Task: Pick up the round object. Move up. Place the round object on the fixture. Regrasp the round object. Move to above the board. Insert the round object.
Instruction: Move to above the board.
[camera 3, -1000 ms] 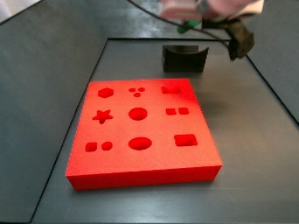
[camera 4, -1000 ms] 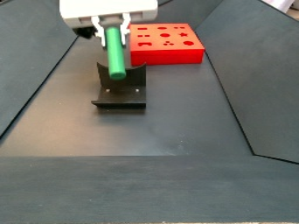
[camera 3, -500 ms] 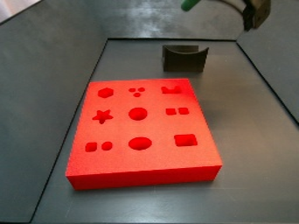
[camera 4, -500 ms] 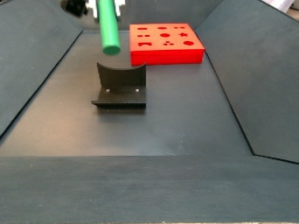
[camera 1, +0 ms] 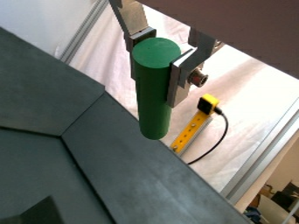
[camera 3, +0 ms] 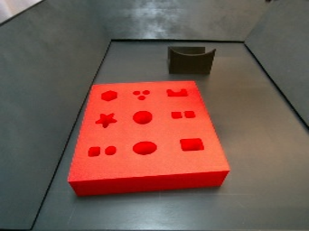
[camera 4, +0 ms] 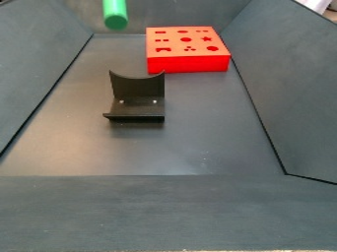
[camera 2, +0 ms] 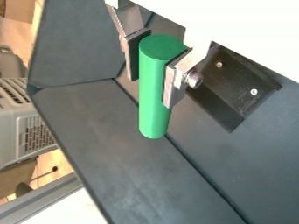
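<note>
My gripper (camera 1: pixel 158 57) is shut on the round object (camera 1: pixel 155 96), a green peg that hangs down between the silver fingers; both wrist views show this grip (camera 2: pixel 156 63). In a side view only the peg's lower end (camera 4: pixel 114 12) shows at the top edge, high above the fixture (camera 4: pixel 134 96). The gripper itself is out of both side views. The fixture (camera 3: pixel 191 60) stands empty beyond the far end of the red board (camera 3: pixel 145 135). The board (camera 4: pixel 187 49) lies flat with its shaped holes empty.
Dark sloping walls (camera 3: pixel 49 45) enclose the floor on both sides. In a wrist view a yellow block with a black cable and a yellow strip with holes lie outside the enclosure. A dark plate with a screw (camera 2: pixel 232 87) shows beside the peg in a wrist view.
The gripper has risen with the green peg from just above the fixture. It has left the top of both side views; only the peg's tip remains in one.
</note>
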Available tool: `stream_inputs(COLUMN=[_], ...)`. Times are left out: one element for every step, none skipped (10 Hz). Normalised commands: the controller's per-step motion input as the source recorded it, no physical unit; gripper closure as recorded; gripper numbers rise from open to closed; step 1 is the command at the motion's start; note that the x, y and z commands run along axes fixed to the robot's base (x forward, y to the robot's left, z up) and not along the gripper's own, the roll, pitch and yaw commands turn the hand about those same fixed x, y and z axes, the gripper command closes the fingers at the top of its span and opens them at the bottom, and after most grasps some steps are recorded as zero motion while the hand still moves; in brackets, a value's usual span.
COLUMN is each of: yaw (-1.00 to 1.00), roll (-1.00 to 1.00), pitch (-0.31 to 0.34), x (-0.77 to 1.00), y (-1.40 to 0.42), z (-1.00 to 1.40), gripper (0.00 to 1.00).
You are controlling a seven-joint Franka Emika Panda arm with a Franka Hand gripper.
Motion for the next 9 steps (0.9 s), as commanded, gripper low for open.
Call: stream_inputs(yaw=[0.01, 0.02, 0.03, 0.05, -0.1, -0.1, -0.1, -0.1, -0.1], roll=[-0.05, -0.05, -0.06, -0.06, -1.0, -1.0, -1.0, -1.0, -1.0], pitch=[0.086, 0.112, 0.124, 0.137, -0.061, -0.072, -0.085, -0.092, -0.106], x=[0.03, 0.02, 0.02, 0.02, -0.53, -0.53, -0.57, -0.58, -0.61], y=[0.0, 0.0, -0.01, -0.01, -1.0, -1.0, -1.0, -1.0, -1.0], z=[0.87, 0.66, 0.56, 0.34, 0.09, 0.07, 0.08, 0.07, 0.07], gripper=[1.0, 1.0, 1.0, 1.0, 1.0, 1.0, 1.0, 1.0, 1.0])
